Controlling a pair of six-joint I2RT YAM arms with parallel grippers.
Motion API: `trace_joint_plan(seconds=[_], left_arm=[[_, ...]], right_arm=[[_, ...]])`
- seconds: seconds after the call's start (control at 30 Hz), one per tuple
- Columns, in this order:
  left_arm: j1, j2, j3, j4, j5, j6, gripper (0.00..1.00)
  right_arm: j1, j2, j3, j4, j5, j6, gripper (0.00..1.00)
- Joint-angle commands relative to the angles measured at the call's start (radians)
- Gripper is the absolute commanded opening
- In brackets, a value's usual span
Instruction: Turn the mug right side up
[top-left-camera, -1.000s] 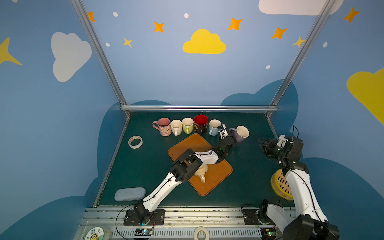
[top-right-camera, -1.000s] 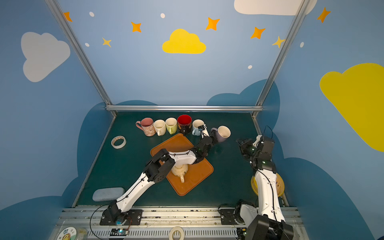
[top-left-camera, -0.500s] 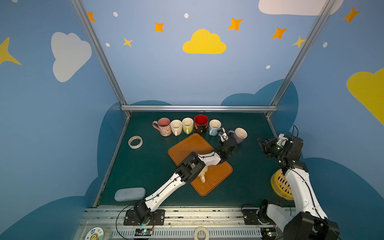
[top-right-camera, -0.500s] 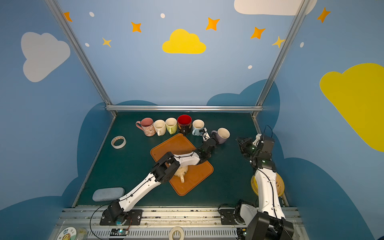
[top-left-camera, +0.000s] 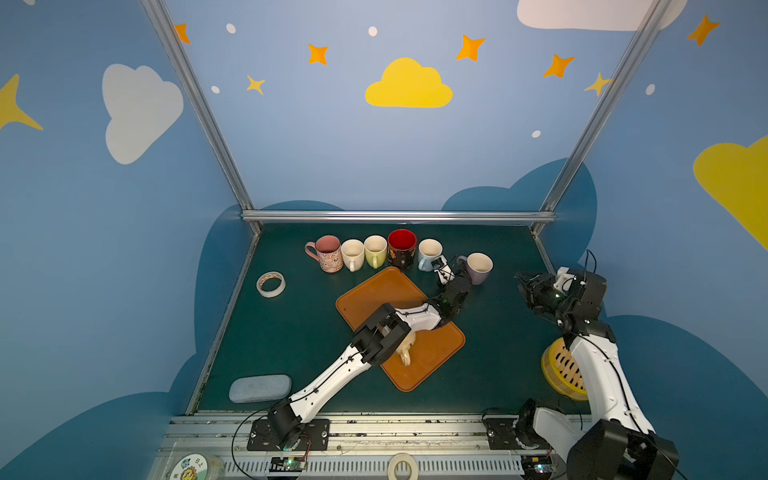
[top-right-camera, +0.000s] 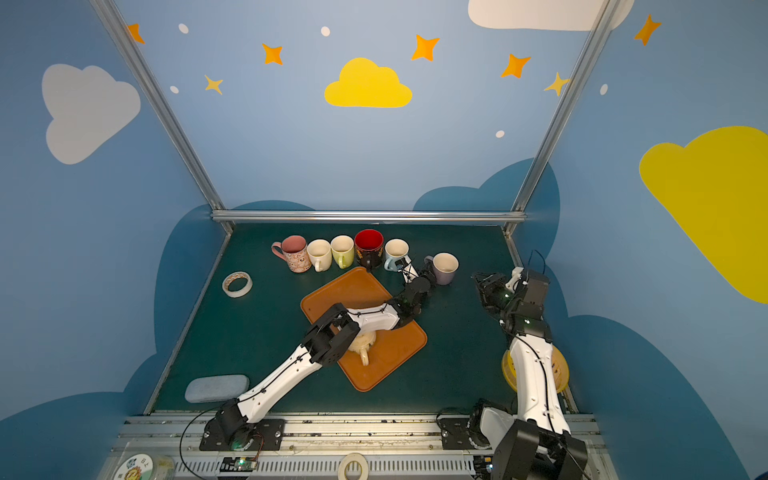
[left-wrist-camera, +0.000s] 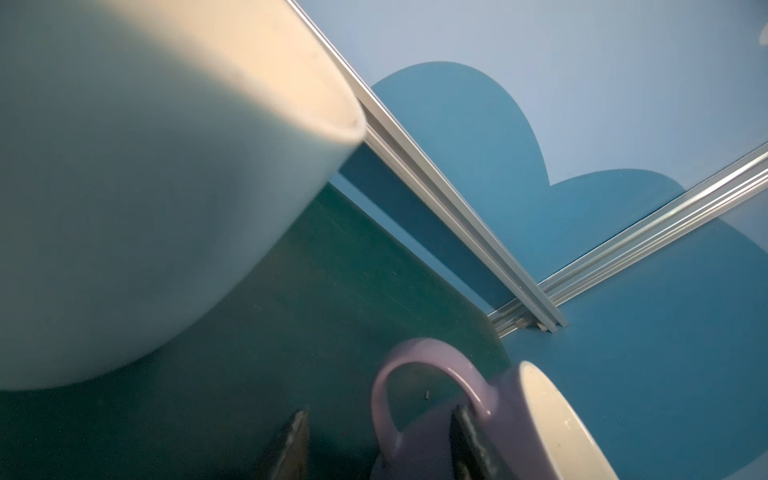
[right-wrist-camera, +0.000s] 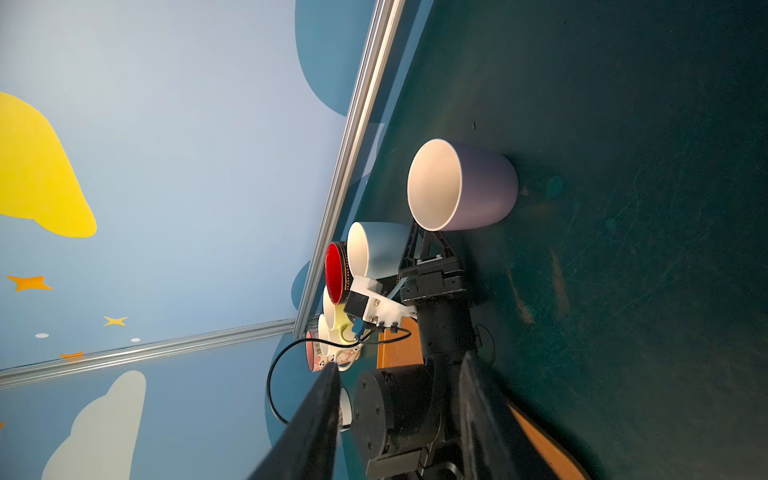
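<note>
Dark green surface (top-left-camera: 291, 332) fills most of the floor area, with an orange tray (top-left-camera: 374, 291) sitting in the middle and the left arm stretched across it. Along the back there's a row of five mugs (top-left-camera: 376, 251), all mouth up. The purple mug (top-left-camera: 480, 268) stands upright too, on the surface just past the right end of that row, a little apart from it. Left tool (left-wrist-camera: 379, 411) is right at its handle, jaws apart with the handle loop between them, not squeezing it. Right tool (right-wrist-camera: 399, 361) hangs off to the right, well apart from the mug, jaws spread, holding nothing.
</note>
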Motion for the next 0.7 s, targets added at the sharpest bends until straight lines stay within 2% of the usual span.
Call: trace_joint_plan(seconds=[0.0, 0.23, 0.27, 0.3, 0.4, 0.57, 0.67], left_arm=[[-0.008, -0.093, -0.035, 0.052, 0.014, 0.038, 0.60], [-0.022, -0.268, -0.223, 0.161, 0.043, 0.107, 0.66], [-0.024, -0.298, -0.253, 0.176, 0.049, 0.125, 0.66], [-0.027, -0.336, -0.288, 0.190, 0.055, 0.147, 0.66], [-0.037, -0.462, -0.380, 0.174, 0.081, 0.223, 0.67], [-0.038, -0.716, -0.567, 0.093, 0.170, 0.347, 0.69], [-0.036, -0.893, -0.696, -0.024, 0.212, 0.415, 0.71]], right_arm=[[-0.009, -0.009, 0.014, -0.007, 0.009, -0.009, 0.42], [-0.032, 0.030, 0.041, -0.029, 0.022, -0.022, 0.40], [-0.033, 0.045, 0.047, -0.030, 0.018, -0.025, 0.33], [-0.033, 0.065, 0.056, -0.027, 0.013, -0.028, 0.21], [-0.028, 0.148, 0.089, -0.028, 0.005, -0.037, 0.00], [0.022, 0.350, 0.199, -0.042, 0.025, -0.084, 0.00], [0.071, 0.473, 0.300, -0.098, 0.090, -0.138, 0.00]])
